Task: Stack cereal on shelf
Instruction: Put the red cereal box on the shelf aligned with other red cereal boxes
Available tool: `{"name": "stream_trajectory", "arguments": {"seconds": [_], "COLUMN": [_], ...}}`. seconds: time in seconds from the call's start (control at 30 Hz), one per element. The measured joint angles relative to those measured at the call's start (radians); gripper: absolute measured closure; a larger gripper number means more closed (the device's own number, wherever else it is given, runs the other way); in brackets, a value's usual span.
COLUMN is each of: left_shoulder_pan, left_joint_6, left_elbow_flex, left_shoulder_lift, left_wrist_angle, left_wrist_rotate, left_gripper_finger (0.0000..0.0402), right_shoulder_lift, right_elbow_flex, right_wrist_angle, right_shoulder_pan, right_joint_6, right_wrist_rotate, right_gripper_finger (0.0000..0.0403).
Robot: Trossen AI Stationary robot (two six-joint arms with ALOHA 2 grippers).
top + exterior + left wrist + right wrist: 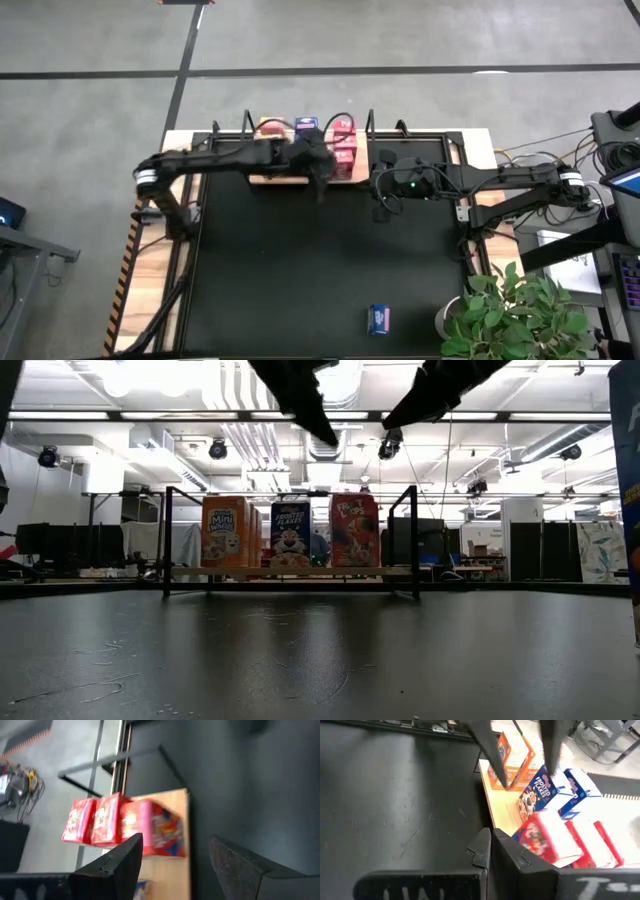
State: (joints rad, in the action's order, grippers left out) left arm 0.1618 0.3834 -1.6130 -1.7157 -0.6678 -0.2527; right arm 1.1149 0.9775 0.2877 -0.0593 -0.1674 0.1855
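The light-wood shelf (280,180) stands at the far middle of the black mat, with black posts at its ends. Orange boxes (225,532), blue boxes (290,535) and red boxes (354,530) stand upright on it, from left to right. Another blue box (379,319) lies on the mat near the table's near edge. My left gripper (320,185) hangs open and empty above the shelf's right part; the red boxes (105,825) show beyond its fingers (127,860). My right gripper (376,186) is shut and empty just right of the shelf, above the mat.
A potted green plant (520,310) stands at the near right corner. Cables run along the right edge (520,160). A blue box face (628,490) shows close at the low view's right edge. Bare black mat (300,270) lies between the shelf and the lone blue box.
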Motion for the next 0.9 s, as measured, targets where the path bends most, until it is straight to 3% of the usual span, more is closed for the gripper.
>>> {"name": "stream_trajectory", "arguments": {"seconds": [0.13, 0.37, 0.53, 0.73, 0.9], "left_shoulder_pan": [-0.074, -0.232, -0.283, -0.283, -0.283], "left_joint_6": [-0.049, -0.078, -0.077, -0.025, 0.014], "left_elbow_flex": [0.148, 0.515, 0.692, 0.869, 0.972], "left_shoulder_lift": [0.14, 0.394, 0.521, 0.646, 0.727], "left_wrist_angle": [0.118, 0.503, 0.711, 0.887, 0.98], "left_wrist_rotate": [-0.006, -0.167, -0.195, -0.261, -0.314], "left_gripper_finger": [0.0207, 0.0225, 0.0226, 0.0226, 0.0227], "right_shoulder_lift": [0.0, 0.013, 0.061, 0.189, 0.316], "right_elbow_flex": [-0.024, -0.064, -0.052, 0.033, 0.196], "right_wrist_angle": [-0.021, -0.049, -0.089, -0.084, -0.003], "right_shoulder_pan": [0.0, 0.0, -0.012, -0.022, -0.073], "right_joint_6": [0.031, 0.064, 0.087, 0.092, 0.057], "right_wrist_rotate": [0.002, 0.086, 0.1, 0.095, 0.094], "right_gripper_finger": [0.0392, 0.0392, 0.0392, 0.0392, 0.0392]}}
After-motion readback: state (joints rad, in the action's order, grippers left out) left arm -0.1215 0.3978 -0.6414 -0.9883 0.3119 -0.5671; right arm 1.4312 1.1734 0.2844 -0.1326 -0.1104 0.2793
